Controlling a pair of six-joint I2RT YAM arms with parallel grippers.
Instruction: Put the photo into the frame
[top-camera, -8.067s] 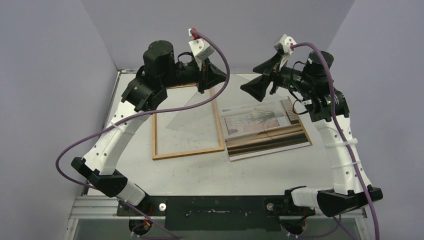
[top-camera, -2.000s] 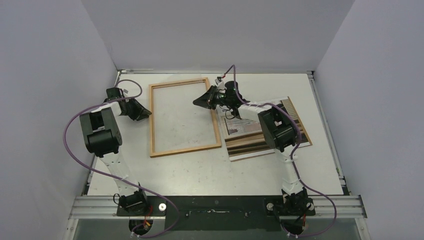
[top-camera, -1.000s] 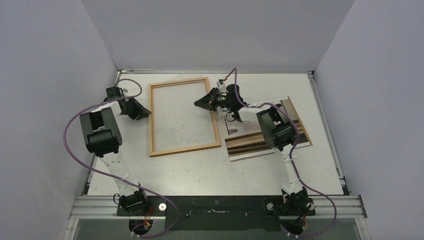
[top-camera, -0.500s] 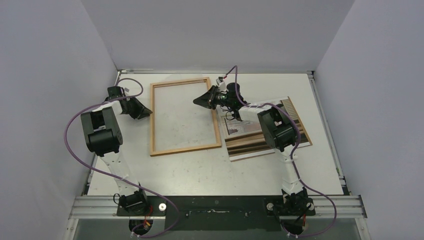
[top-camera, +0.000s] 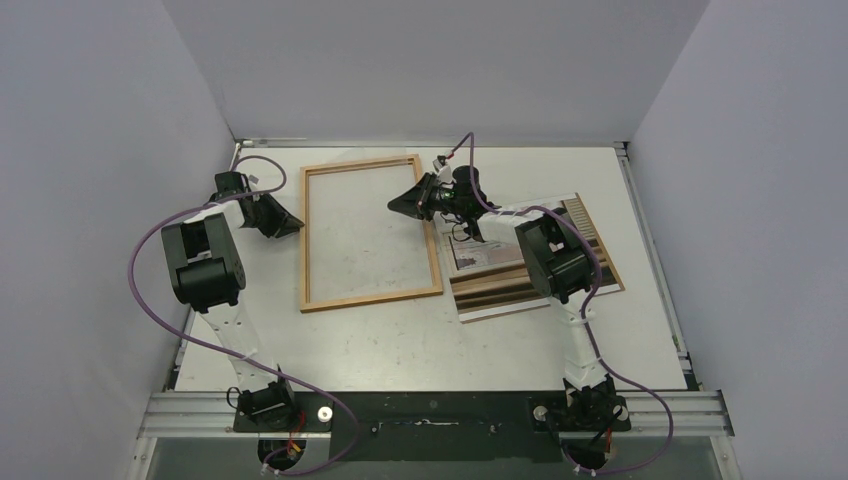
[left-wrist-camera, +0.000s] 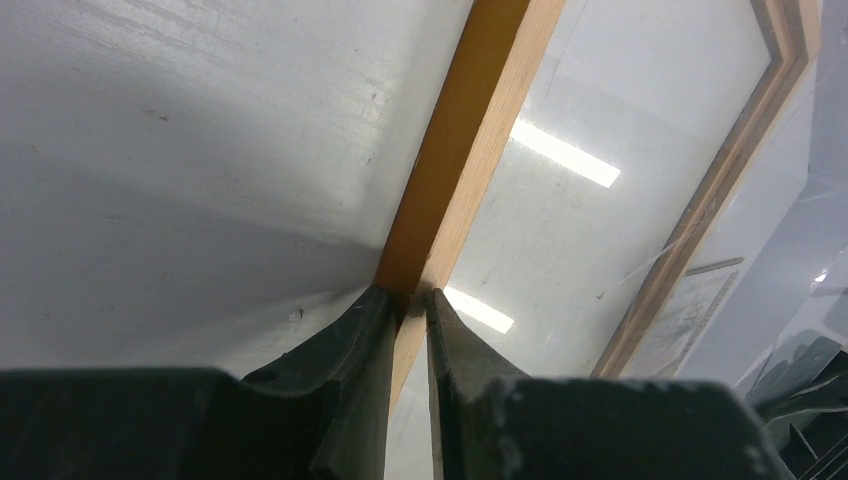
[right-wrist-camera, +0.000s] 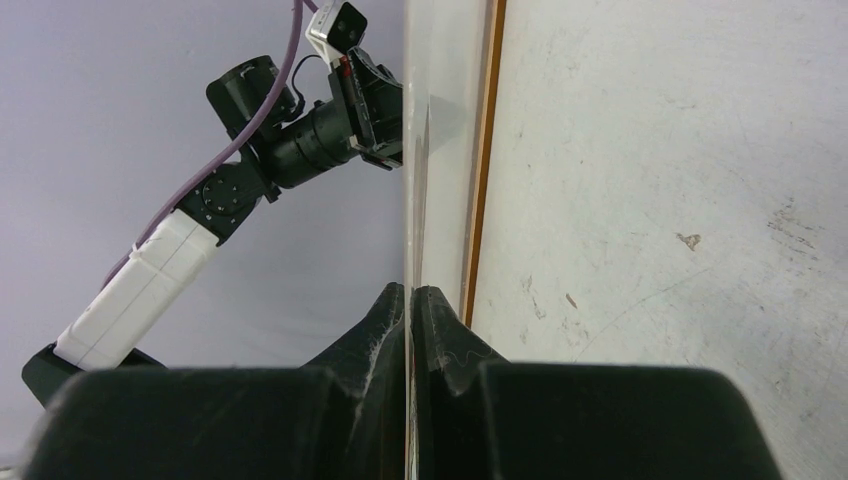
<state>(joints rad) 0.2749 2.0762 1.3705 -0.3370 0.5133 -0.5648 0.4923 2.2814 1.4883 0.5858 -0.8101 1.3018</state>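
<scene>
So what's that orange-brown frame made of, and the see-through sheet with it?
The frame looks like bare light wood with a smooth matte finish: faint grain runs along its rail. The clear sheet is glossy and transparent, mirroring ceiling lights as sharp strips, and it is very thin seen edge-on in the right wrist view. It could be glass or acrylic; I cannot tell which.

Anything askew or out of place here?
Yes: the photo lies skewed to the right of the frame, not in it. The right claw pinches a clear pane edge-on by the frame's right rail.
</scene>
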